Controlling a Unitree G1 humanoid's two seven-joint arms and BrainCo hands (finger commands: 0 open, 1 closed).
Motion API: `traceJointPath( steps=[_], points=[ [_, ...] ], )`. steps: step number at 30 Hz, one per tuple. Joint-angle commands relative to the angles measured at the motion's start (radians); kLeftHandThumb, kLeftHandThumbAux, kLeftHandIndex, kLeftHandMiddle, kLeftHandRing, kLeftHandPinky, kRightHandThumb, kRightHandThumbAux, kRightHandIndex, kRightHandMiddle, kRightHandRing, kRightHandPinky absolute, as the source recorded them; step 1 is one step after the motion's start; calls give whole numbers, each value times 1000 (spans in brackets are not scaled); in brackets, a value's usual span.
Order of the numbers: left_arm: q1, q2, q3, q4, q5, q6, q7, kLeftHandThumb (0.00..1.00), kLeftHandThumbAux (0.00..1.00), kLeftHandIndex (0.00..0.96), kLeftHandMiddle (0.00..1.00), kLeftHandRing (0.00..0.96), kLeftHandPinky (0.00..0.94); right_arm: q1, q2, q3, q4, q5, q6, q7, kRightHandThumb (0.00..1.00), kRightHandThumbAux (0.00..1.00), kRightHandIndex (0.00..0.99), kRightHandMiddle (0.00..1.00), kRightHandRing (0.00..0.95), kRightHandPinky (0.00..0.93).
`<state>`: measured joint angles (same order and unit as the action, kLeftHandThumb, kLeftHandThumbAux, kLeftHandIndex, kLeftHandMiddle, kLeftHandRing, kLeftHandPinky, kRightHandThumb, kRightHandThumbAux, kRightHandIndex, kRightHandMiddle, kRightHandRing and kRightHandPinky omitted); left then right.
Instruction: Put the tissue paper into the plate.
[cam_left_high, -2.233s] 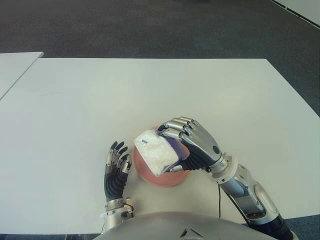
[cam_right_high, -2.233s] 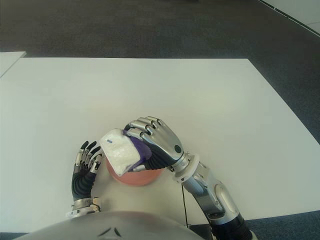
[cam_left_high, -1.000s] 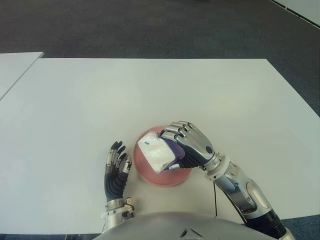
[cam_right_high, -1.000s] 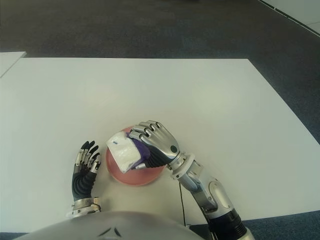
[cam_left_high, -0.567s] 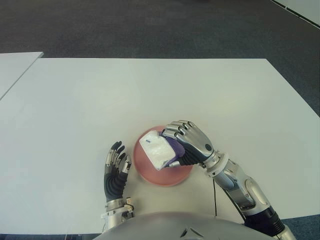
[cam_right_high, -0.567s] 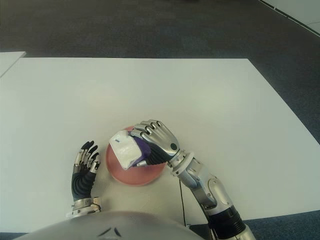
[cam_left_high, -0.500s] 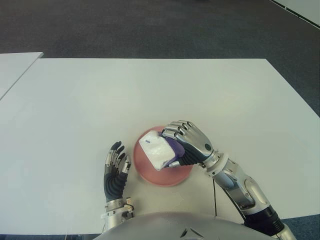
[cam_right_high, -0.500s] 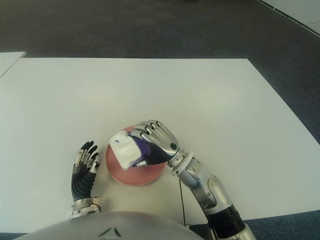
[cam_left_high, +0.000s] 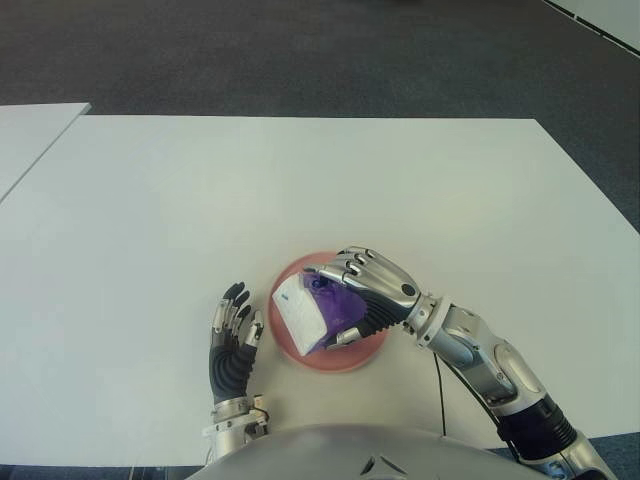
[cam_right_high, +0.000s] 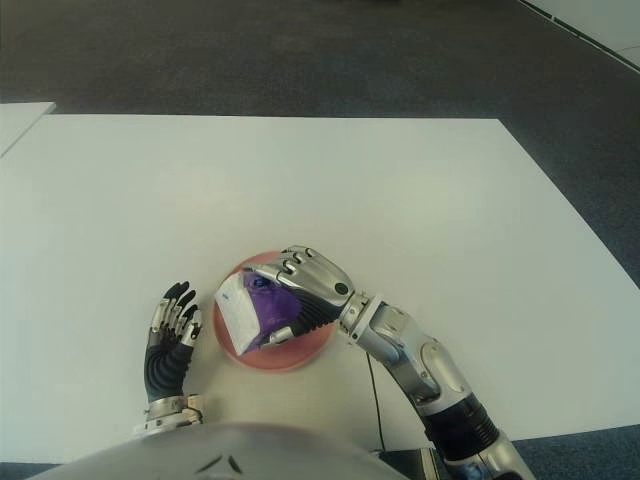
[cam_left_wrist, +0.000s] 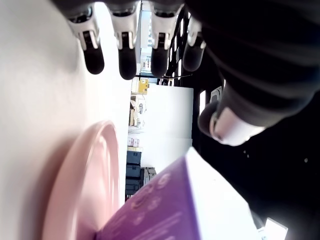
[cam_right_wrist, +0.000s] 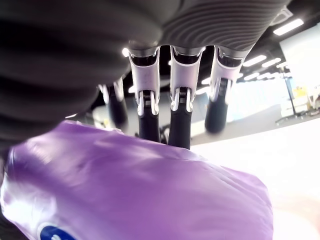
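A white and purple tissue pack (cam_left_high: 312, 308) is tilted over the pink plate (cam_left_high: 368, 348), its lower edge down in the dish. My right hand (cam_left_high: 352, 300) wraps the pack from the right, fingers curled over its purple top (cam_right_wrist: 140, 185). In the left wrist view the plate's rim (cam_left_wrist: 80, 185) and the pack (cam_left_wrist: 170, 210) stand just beyond my left hand's fingertips. My left hand (cam_left_high: 233, 345) shows just left of the plate, palm facing it, fingers relaxed and holding nothing.
The white table (cam_left_high: 300, 190) stretches wide beyond the plate. A second white table's corner (cam_left_high: 30, 130) shows at the far left, with dark carpet (cam_left_high: 300, 50) behind. A thin black cable (cam_left_high: 438, 385) runs along my right forearm.
My right hand has lowered and rolled the tissue pack down into the plate, so more of its purple face shows. The left hand has stayed put.
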<state>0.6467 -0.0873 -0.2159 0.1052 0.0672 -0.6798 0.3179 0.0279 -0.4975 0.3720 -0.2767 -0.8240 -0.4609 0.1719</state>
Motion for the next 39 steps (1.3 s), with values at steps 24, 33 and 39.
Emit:
traceJointPath(
  steps=[24,33,39],
  points=[
    [6,-63,-10,28,13,58,14,196,609,137,144,160,185,20,-54,-2,53,-92,-29,-124,185,265,0,0,0,0],
    [5,-66,-9,27,16,59,21,193,605,143,140,154,170,24,-58,-6,49,-89,-34,-122,181,265,0,0,0,0],
    [5,-66,-8,26,16,63,21,193,606,140,139,155,185,21,-62,-19,37,-71,-24,-100,173,278,0,0,0,0]
  ],
)
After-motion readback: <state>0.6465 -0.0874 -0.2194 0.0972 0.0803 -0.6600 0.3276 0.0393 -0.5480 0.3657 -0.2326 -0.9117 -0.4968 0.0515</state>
